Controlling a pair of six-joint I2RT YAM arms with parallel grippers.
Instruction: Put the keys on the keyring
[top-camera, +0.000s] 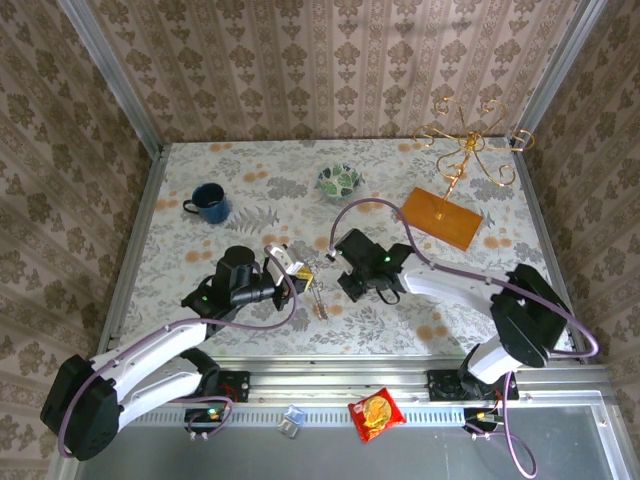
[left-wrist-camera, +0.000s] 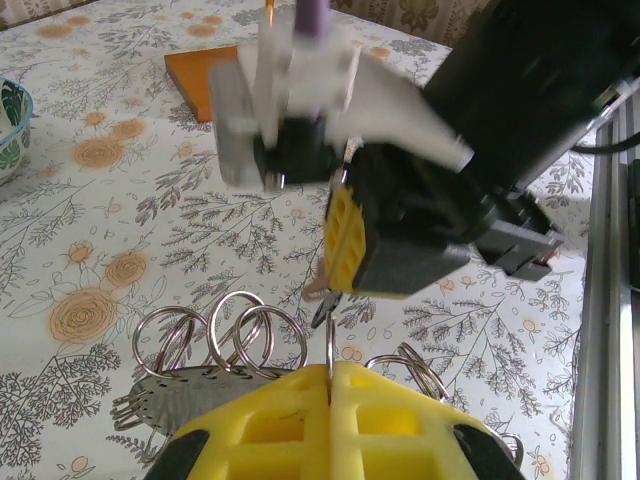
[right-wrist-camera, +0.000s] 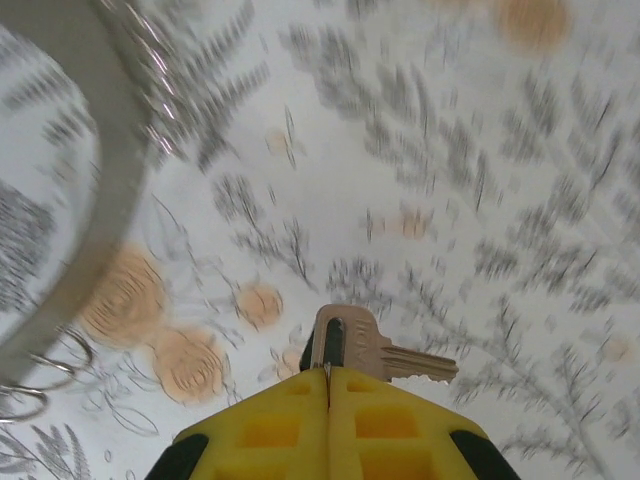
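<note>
1. Key (right-wrist-camera: 348, 345) is pinched by its head in the right gripper (right-wrist-camera: 328, 378), whose jaws are closed on it, above the flowered table (right-wrist-camera: 480, 150).
2. The left gripper (left-wrist-camera: 330, 385) is clamped tight on the thin keyring (left-wrist-camera: 329, 345), seen edge-on just below the key.

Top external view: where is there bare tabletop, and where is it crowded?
Free: the far-left corner behind the mug; the strip between mug and bowl; the centre of the near edge. Crowded: the middle, where the left gripper, shut on a keyring, and right gripper, shut on a key, meet; the orange board fills the far right.
</note>
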